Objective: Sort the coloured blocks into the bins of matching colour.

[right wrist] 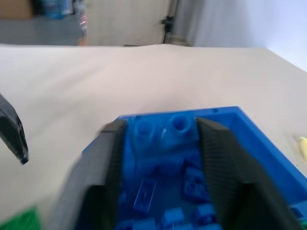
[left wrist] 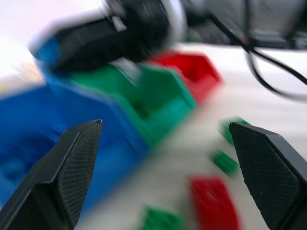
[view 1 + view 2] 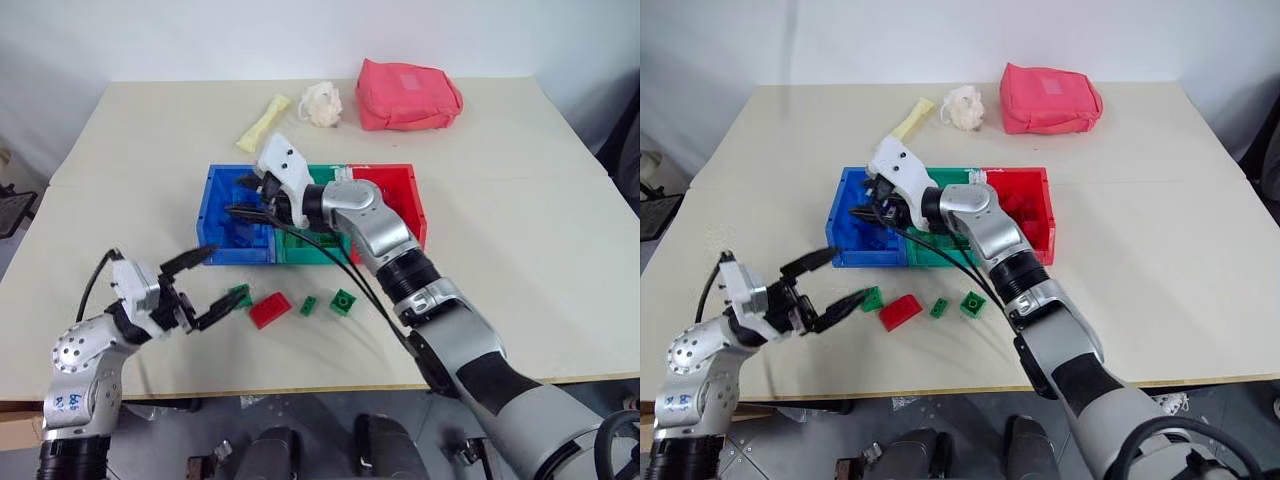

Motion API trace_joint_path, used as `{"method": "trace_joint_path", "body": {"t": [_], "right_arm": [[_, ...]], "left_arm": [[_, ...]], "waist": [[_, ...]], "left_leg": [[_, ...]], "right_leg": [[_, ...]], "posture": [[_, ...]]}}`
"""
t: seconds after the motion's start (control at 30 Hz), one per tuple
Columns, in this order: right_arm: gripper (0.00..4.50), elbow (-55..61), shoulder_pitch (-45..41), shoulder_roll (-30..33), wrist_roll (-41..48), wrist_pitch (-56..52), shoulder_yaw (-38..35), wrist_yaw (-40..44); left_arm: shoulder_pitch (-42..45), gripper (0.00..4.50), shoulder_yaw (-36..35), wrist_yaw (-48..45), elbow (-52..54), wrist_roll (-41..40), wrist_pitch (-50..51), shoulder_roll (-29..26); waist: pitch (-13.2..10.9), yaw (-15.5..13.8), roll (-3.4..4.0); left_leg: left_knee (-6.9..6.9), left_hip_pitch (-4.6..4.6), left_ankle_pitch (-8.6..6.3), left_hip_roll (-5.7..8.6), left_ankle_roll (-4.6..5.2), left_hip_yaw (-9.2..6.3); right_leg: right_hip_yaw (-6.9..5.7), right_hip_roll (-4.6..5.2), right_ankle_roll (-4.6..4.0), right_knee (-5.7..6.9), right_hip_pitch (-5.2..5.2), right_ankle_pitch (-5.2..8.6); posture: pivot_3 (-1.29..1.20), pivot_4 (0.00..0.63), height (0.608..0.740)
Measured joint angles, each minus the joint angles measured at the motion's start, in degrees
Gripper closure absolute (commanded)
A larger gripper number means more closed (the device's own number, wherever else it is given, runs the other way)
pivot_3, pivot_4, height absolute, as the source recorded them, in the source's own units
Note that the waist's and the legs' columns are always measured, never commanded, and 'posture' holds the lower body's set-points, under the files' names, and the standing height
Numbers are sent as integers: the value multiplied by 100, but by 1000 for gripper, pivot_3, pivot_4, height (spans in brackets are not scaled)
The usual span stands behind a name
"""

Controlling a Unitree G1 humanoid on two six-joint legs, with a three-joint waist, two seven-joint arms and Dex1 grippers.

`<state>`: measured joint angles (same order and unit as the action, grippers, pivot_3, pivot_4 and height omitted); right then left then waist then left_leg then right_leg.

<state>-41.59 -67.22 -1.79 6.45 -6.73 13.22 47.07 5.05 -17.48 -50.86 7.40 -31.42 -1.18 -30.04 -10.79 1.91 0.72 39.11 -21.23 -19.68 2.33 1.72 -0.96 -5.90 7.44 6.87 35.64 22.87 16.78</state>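
- Your right gripper (image 1: 160, 158) hangs over the blue bin (image 3: 222, 195), a blue brick (image 1: 165, 130) between its parted fingers; whether it is gripped or already let go, you cannot tell.
- Your left gripper (image 3: 209, 284) gapes empty near the table's front edge.
- Blue bricks already lie in that bin.
- Left: three green bricks (image 3: 343, 301) and one red brick (image 3: 270, 309) in front of the bins.
- No readable writing on bins or bricks.

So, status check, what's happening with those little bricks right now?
Right gripper over blue bin, blue block between its fingers. Left gripper open, empty, near green block. Nothing in the way.
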Motion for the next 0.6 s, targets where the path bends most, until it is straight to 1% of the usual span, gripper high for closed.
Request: {"method": "trace_joint_path", "body": {"t": [0.07, 0.1, 0.2, 0.3, 0.37, 0.47, 0.6], "right_arm": [[260, 61, 56, 54, 0, 8, -13, 33], [21, 71, 71, 124, 1, 7, -35, 44], [21, 193, 154, 342, 7, 4, -111, 170], [21, 790, 499, 629, 104, -81, -100, 607], [21, 1484, 900, 982, 276, -264, -35, 1110], [21, 2124, 1290, 1375, 445, -552, -14, 1545], [21, 3139, 2053, 2286, 904, -904, -131, 2266]], "left_arm": [[111, 0, -170, 227, -20, -17, 32, 3], [111, 0, -235, 285, -41, -31, 57, 3], [74, 0, -255, 271, -111, -33, 87, 4], [46, 0, -218, 120, -125, -33, 93, -9], [-20, 0, -127, -128, -122, -34, 112, -66], [-109, 0, 7, -414, -133, -21, 139, -186], [-161, 0, 308, -863, -206, 138, 116, -447]], "waist": [[0, 9, 0], [0, 15, 0], [0, 13, 0], [0, 4, 0], [0, -15, 0], [0, -15, 0], [0, -52, 0]], "left_leg": [[-1, 0, 0, 2, 0, 0], [-2, 1, 0, 4, 0, 0], [-3, 0, 0, 3, 1, 0], [-3, -1, 0, 2, 1, 0], [-3, -1, -1, 3, 1, 1], [-3, -2, -1, 0, 1, 4], [-2, -2, -1, -1, 2, 3]], "right_leg": [[2, 0, 0, 2, 1, 0], [2, 1, 0, 2, 1, 0], [1, 1, 0, 1, 1, 0], [1, 1, 0, -1, 1, 0], [1, 3, 0, -3, 0, 0], [2, 4, 0, -6, 0, 0], [-1, 6, 0, -15, -7, 0]], "posture": [[0, 150, 740], [0, 150, 740], [0, 150, 740], [0, 150, 740], [0, 150, 740], [0, 150, 740], [0, 150, 740]]}}
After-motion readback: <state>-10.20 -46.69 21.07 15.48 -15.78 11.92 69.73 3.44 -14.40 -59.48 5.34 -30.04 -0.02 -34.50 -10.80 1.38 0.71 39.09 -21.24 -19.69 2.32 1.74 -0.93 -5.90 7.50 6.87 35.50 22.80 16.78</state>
